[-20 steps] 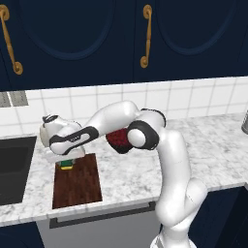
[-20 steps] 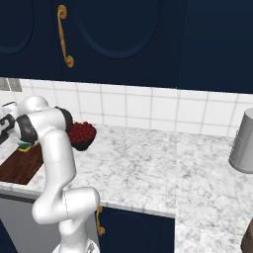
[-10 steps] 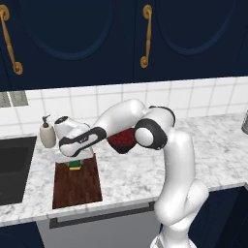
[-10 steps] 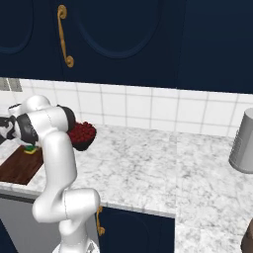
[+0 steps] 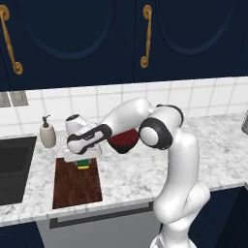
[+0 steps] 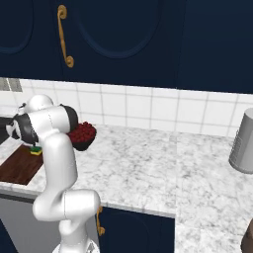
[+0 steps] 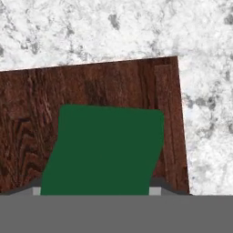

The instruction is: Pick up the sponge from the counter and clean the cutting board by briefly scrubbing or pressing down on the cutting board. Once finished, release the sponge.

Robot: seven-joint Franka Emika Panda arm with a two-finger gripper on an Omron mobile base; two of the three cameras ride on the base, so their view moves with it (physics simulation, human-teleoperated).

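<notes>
My gripper (image 5: 83, 160) is shut on the sponge (image 5: 83, 163), a small block with a dark green top and a yellow underside. It holds the sponge low over the far right corner of the dark reddish-brown cutting board (image 5: 76, 188); whether the two touch I cannot tell. In the hand view the green sponge (image 7: 107, 150) fills the gap between the fingers of the gripper (image 7: 95, 191), with the cutting board (image 7: 27, 104) under it and the white marble counter (image 7: 113, 27) beyond. From the right base view, the sponge (image 6: 35, 151) sits at the far end of the cutting board (image 6: 19, 169).
A dark bowl of red fruit (image 5: 123, 141) stands on the counter just right of the hand, partly behind the forearm. A soap dispenser (image 5: 47, 133) stands by the wall to the left, with the black sink (image 5: 12, 169) beside the board. A grey canister (image 6: 243, 143) is far right.
The hand has slid to the right along the far end of the cutting board, carrying the sponge with it. The grip has stayed the same.
</notes>
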